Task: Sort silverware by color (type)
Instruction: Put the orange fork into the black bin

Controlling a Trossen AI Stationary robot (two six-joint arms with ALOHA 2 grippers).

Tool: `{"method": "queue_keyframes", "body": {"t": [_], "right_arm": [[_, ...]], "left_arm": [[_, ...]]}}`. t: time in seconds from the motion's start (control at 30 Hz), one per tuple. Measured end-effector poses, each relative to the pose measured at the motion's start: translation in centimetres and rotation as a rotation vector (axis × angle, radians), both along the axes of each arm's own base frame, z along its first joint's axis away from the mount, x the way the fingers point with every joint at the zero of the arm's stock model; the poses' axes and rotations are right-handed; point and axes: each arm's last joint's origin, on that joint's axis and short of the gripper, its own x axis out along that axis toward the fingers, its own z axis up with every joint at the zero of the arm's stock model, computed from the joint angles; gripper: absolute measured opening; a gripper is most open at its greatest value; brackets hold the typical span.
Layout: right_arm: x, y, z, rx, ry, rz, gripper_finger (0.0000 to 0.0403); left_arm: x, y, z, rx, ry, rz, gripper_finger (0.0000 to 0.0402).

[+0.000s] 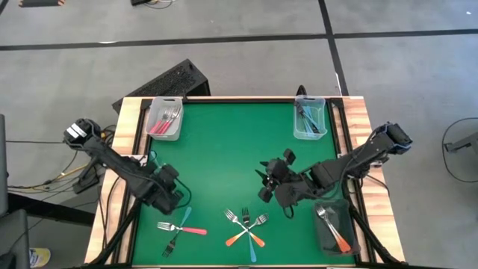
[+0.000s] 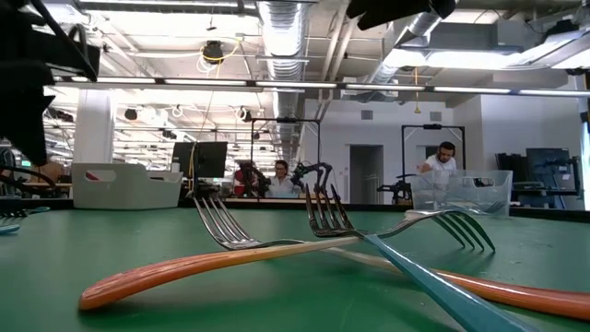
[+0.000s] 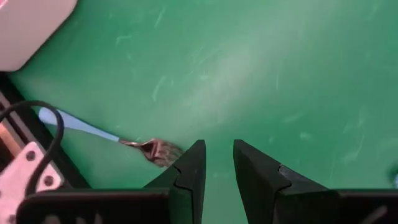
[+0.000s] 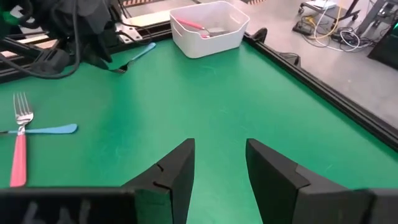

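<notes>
Forks (image 1: 246,226) lie crossed in a small pile near the front edge of the green tabletop (image 1: 224,142). Relative to that pile, the right gripper (image 1: 266,179) hovers just behind, fingers (image 4: 177,168) parted and holding nothing. The left gripper (image 1: 176,196) hangs off to the pile's left behind a crossed pink and blue fork (image 1: 183,228), fingers (image 3: 189,174) narrowly apart, empty.
</notes>
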Motion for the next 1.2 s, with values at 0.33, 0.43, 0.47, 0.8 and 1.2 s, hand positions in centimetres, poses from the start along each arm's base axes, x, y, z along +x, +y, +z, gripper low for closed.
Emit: {"method": "queue_keyframes", "body": {"t": [0.33,0.43,0.47,0.8,1.2], "right_arm": [[0.3,-0.7,0.0,0.003,0.001,-0.022,0.0167],[0.2,-0.7,-0.1,0.002,0.009,-0.017,0.0167],[0.2,-0.6,-0.1,0.001,0.011,-0.015,0.0167],[0.6,0.6,-1.2,0.167,0.114,0.178,0.0167],[3.5,3.7,-9.6,0.355,0.414,0.321,0.0167]], "left_arm": [[0.4,0.8,-0.1,-0.016,0.115,-0.142,0.0071],[0.5,0.8,0.0,0.023,0.096,-0.153,0.0075],[0.6,0.9,0.0,0.035,0.087,-0.155,0.0078],[4.8,-2.4,0.8,-0.036,-0.315,-0.547,0.0123],[7.8,-5.0,2.0,0.010,-0.581,-0.851,0.0119]]}}
